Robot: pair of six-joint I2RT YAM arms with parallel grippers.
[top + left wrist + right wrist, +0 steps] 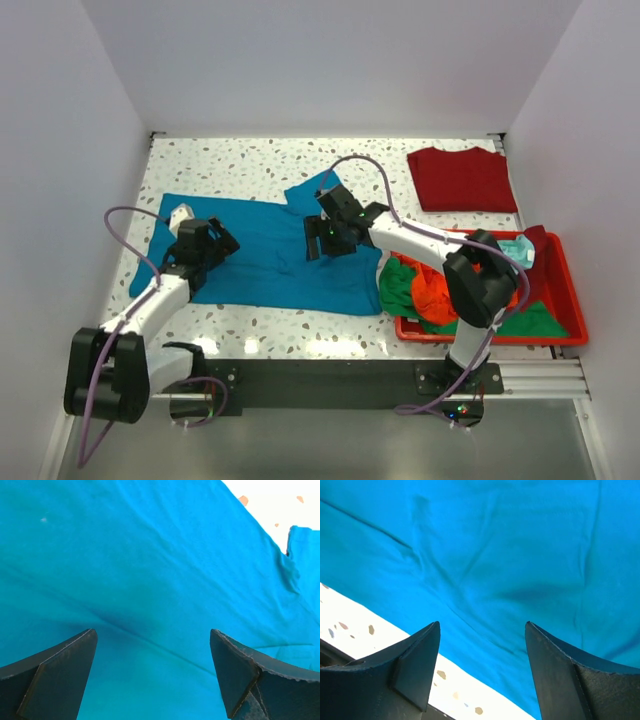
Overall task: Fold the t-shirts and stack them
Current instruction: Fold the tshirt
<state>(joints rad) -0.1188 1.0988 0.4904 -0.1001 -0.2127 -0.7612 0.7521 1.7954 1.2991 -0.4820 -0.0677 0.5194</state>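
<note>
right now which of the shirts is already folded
The dark red t-shirt at the far right: a neat folded rectangle. The teal-blue t-shirt lies spread flat; the orange t-shirt and green t-shirt sit crumpled in the red bin.

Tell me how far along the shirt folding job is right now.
Done: one dark red shirt lies folded at the far right. In hand: the teal shirt is spread out, with the left pincer and right pincer both open above it. Left: folding and stacking it, then the heaped shirts in the red bin.
</note>
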